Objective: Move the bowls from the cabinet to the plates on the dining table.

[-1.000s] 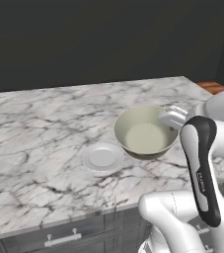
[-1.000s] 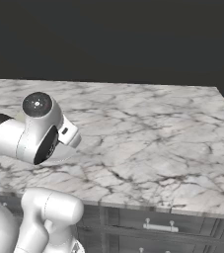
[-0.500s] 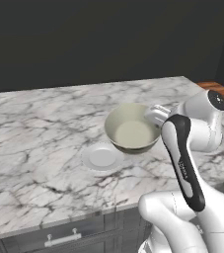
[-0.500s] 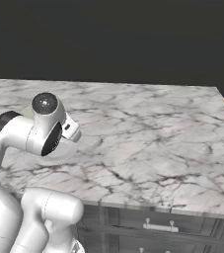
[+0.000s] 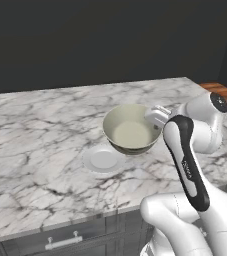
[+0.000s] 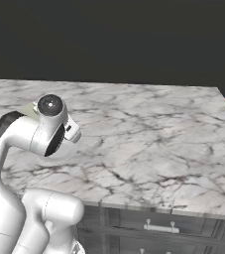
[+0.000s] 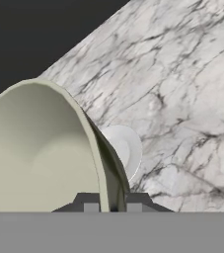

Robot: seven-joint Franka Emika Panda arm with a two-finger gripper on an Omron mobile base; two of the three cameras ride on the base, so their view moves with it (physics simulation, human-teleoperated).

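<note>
A pale cream-green bowl (image 5: 131, 131) hangs tilted a little above the white marble dining table (image 5: 30, 145). My gripper (image 5: 155, 116) is shut on the bowl's right rim. In the hand view the bowl (image 7: 39, 158) takes up the left side, and its rim runs down between my fingertips (image 7: 91, 203), with the gripper (image 7: 112, 205) pinching it. A small flat pale plate (image 5: 104, 160) lies on the table just left of and below the bowl; the plate (image 7: 127, 148) peeks out from behind the bowl's wall. The cabinet is in view below the marble top.
The marble top (image 6: 148, 129) stretches wide to the left and right of the plate. Its front edge sits over dark grey drawers with short handles (image 5: 62, 241). A wooden floor corner (image 5: 224, 92) shows past the table's far right end. A dark wall stands behind.
The gripper has carried the bowl to the left, closer to the plate, and the arm's wrist has moved left with it. The plate and table have stayed put.
</note>
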